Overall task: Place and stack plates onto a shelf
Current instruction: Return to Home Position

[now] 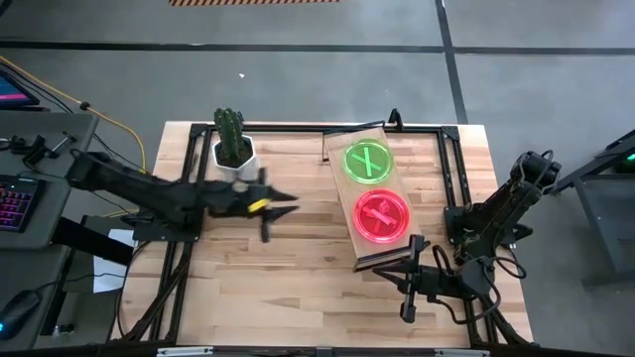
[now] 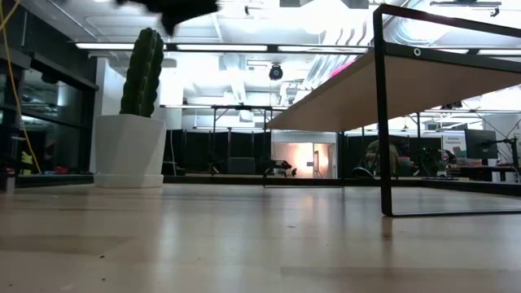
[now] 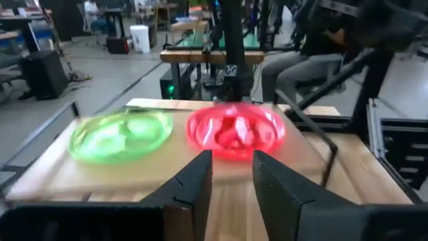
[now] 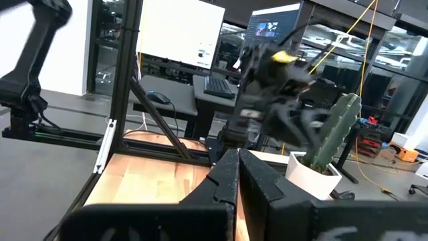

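We are showing two grippers, two piles of plates, one shelf and one cactus. The right gripper (image 4: 239,159) is resting beside the shelf's near end, at the table's near right corner, on its folded arm. Its fingers are pressing together on nothing. The left gripper (image 3: 232,158) is hanging over the middle of the tabletop (image 1: 298,288), pointing toward the shelf and well apart from it. Its fingers are standing parted with nothing between them. The shelf (image 1: 347,203) is lying lengthwise on the right half of the table. In the low view it is standing raised above the wood on a thin black end rail (image 2: 383,114). Both piles are sitting on it. The pink plates (image 1: 382,215) are lying nearer, and the green plates (image 1: 367,161) are lying just beyond them, side by side and not overlapping. We cannot tell how many plates are making up either pile. The cactus (image 1: 234,144) is standing upright in its white pot at the far edge, just beside the left arm and apart from the shelf. A black metal frame (image 1: 179,258) is running along the sides of the light-wood table. Around it a grey floor is spreading, with a keyboard (image 1: 12,203) on a desk at the left. In the room beyond, desks, screens and a seated person (image 3: 301,63) are showing under ceiling strip lights.
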`<move>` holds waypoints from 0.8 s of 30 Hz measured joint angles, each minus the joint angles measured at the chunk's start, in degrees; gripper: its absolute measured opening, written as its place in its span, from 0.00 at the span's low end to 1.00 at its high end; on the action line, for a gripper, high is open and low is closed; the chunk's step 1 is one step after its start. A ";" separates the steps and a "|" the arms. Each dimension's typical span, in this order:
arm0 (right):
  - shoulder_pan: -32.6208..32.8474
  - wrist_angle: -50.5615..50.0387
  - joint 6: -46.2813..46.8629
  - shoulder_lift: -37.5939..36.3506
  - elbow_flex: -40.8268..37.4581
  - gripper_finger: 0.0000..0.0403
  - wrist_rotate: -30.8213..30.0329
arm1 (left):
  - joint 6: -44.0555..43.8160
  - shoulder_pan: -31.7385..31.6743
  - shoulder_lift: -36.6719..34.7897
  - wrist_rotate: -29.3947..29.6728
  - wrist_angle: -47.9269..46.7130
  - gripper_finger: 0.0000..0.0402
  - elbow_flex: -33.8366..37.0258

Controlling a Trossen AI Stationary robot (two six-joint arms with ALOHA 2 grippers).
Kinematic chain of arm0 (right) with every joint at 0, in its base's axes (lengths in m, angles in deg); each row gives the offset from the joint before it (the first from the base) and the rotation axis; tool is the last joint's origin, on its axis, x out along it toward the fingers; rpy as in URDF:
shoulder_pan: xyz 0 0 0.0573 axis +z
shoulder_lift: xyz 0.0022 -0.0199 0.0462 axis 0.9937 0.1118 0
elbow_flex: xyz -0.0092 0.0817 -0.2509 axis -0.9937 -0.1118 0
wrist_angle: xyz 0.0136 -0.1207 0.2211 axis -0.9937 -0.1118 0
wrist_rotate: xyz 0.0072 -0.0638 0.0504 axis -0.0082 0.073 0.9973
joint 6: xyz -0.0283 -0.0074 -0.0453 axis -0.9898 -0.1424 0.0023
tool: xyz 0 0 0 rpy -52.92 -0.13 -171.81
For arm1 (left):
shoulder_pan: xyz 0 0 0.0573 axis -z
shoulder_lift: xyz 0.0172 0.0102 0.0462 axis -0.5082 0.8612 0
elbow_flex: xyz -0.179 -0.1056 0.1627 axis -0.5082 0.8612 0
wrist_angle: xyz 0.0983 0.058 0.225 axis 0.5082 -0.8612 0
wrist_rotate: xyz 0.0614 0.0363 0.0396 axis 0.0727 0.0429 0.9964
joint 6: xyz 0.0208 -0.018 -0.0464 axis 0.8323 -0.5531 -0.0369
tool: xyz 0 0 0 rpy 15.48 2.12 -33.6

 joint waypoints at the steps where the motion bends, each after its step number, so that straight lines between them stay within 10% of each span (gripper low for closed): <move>1: -0.13 0.01 0.00 0.00 0.00 0.00 0.01 | -0.06 0.66 -2.97 0.51 1.81 0.23 4.04; 12: -2.33 0.27 1.49 0.00 -0.01 0.00 0.22 | -4.50 -0.49 -31.08 2.13 13.41 0.01 33.68; 24: 0.11 0.27 0.97 0.00 -0.02 0.00 -8.64 | -3.53 1.01 -39.84 -1.55 4.62 0.00 39.59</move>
